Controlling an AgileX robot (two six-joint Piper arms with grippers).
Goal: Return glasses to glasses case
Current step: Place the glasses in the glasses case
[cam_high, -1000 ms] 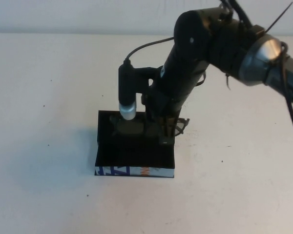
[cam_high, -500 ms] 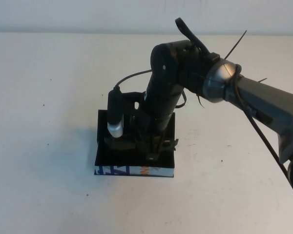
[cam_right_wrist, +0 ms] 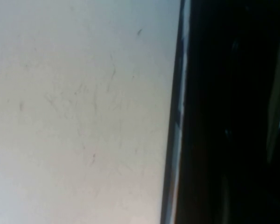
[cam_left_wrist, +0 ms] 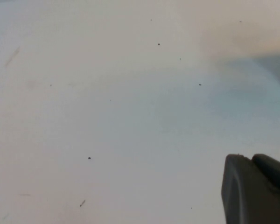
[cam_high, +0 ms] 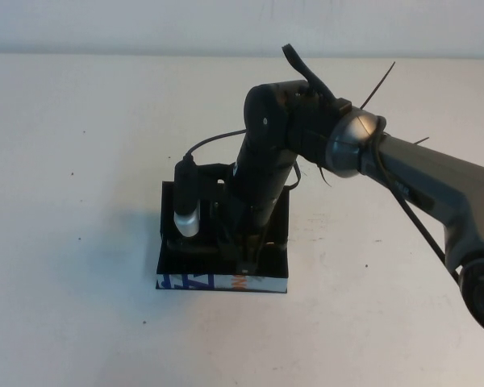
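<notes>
Black and box-shaped, the glasses case point(cam_high: 223, 278) sits open on the pale, speckled desk point(cam_high: 73, 145), its printed white front edge nearest the robot. The right gripper point(cam_high: 246, 260) reaches down inside it; whether its fingers are spread, I cannot tell. The glasses are hidden under the arm. The left wrist view alone shows the left gripper point(cam_left_wrist: 256, 189), over bare desk, its fingers' state unclear. Open desk surrounds the case.
</notes>
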